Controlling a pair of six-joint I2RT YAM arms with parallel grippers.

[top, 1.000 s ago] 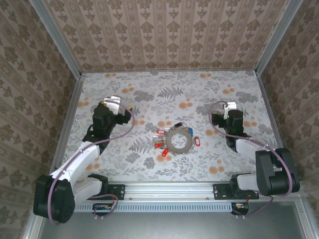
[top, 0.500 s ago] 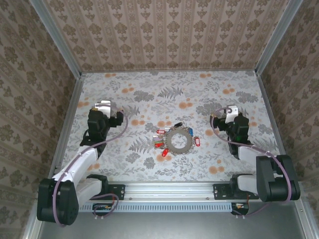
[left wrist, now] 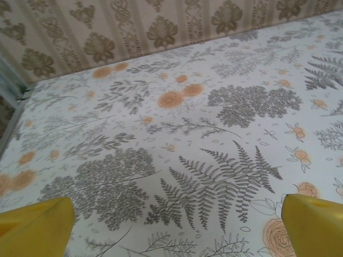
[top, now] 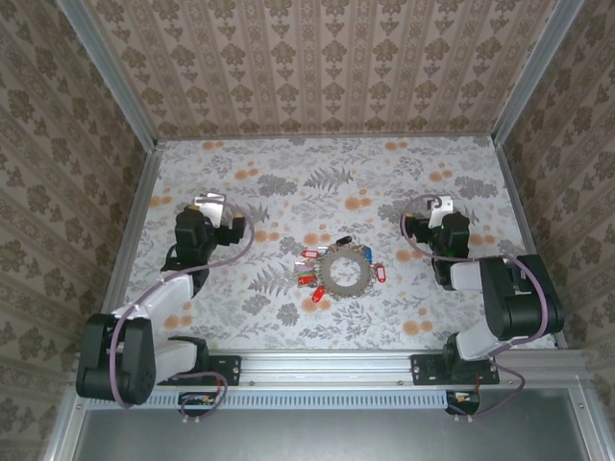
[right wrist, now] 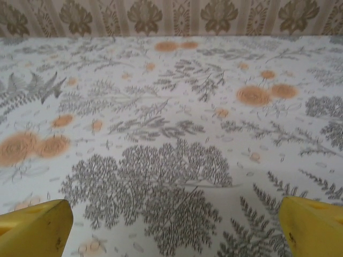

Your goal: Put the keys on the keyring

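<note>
The keyring (top: 345, 270) is seen as a silver wreath fringed with red and blue tags; left gripper (left wrist: 176, 224) and right gripper (right wrist: 176, 226) are spread wide.

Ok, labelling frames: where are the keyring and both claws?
Large round metal keyring (top: 328, 272): top view, left band.
Left claw (left wrist: 176, 225): left wrist view, between yellow tips.
Right claw (right wrist: 174, 227): right wrist view, between yellow tips.
</note>
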